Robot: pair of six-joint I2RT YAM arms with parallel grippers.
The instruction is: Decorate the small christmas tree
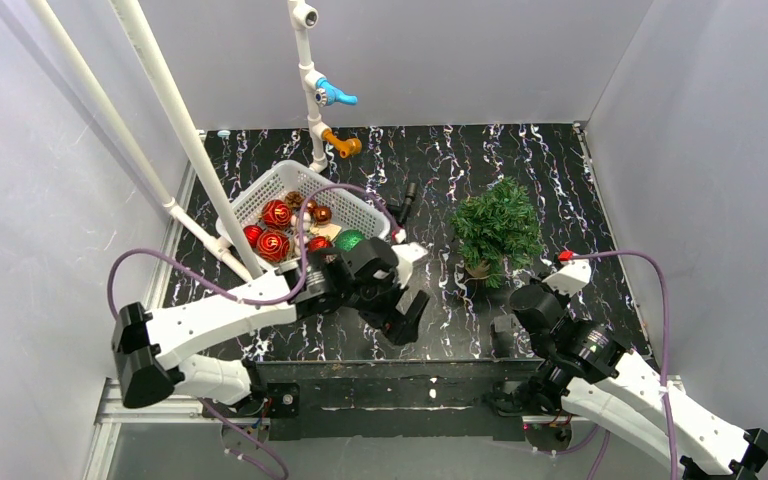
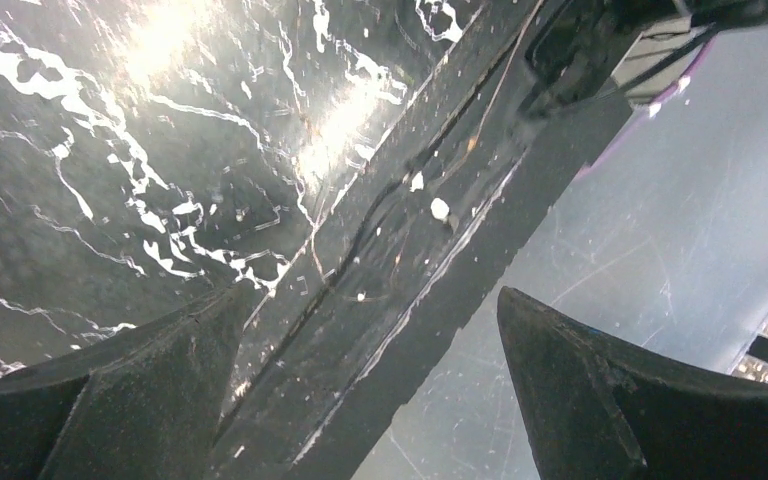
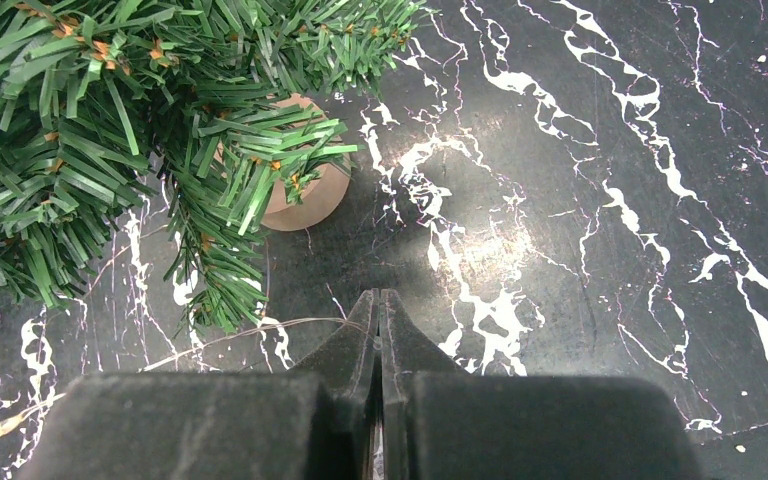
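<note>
The small christmas tree (image 1: 500,222) stands on the black marbled table right of centre, with its green needles (image 3: 80,120) and brown base (image 3: 305,205) filling the upper left of the right wrist view. Just in front of that base, low over the table, my right gripper (image 3: 379,295) is shut, and a thin wire (image 3: 210,340) runs from its tips off to the lower left. My left gripper (image 1: 405,320) hangs over the table's near edge, wide open and empty. Its two dark fingertips (image 2: 210,320) stand far apart in the left wrist view.
A white basket (image 1: 260,195) at the back left holds red ball ornaments (image 1: 276,213) and a shiny green ball (image 1: 349,240). White pipes (image 1: 175,110) slant over it, and a pipe stand with blue and orange fittings (image 1: 312,90) rises behind. Grey walls enclose the table.
</note>
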